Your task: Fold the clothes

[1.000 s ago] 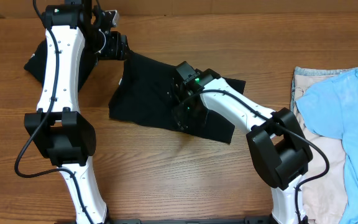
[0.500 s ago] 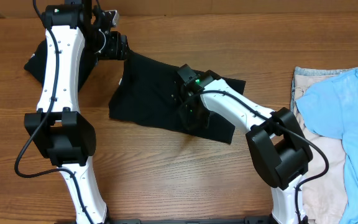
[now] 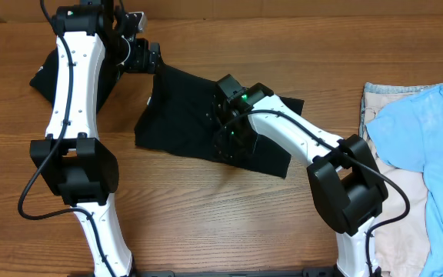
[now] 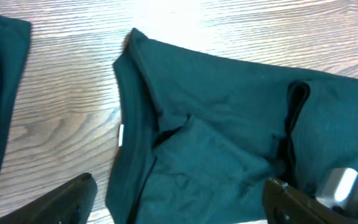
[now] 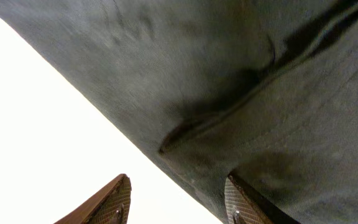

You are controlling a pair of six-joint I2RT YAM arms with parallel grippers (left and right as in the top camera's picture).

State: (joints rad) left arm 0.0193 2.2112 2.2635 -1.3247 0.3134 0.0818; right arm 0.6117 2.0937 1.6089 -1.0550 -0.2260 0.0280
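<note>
A black shirt [image 3: 179, 115] lies crumpled mid-table and looks dark teal in the left wrist view [image 4: 229, 124], where its small white tag [image 4: 121, 134] shows at the collar. My left gripper [image 3: 154, 58] hovers at the shirt's far left corner. It is open [image 4: 179, 208], its fingers [image 4: 67, 199] spread wide above the fabric and holding nothing. My right gripper [image 3: 225, 137] sits over the shirt's near edge. It is open [image 5: 176, 208], with the fabric's edge [image 5: 185, 168] running between its fingers [image 5: 114, 202].
A second black garment [image 3: 43, 73] lies at the far left behind the left arm. A light blue printed T-shirt [image 3: 425, 146] rests on cream pieces [image 3: 394, 204] at the right edge. Bare wooden table [image 3: 229, 223] lies in front.
The right gripper head dipped slightly toward the shirt's near edge and came back. The left arm and the shirt have hardly moved.
</note>
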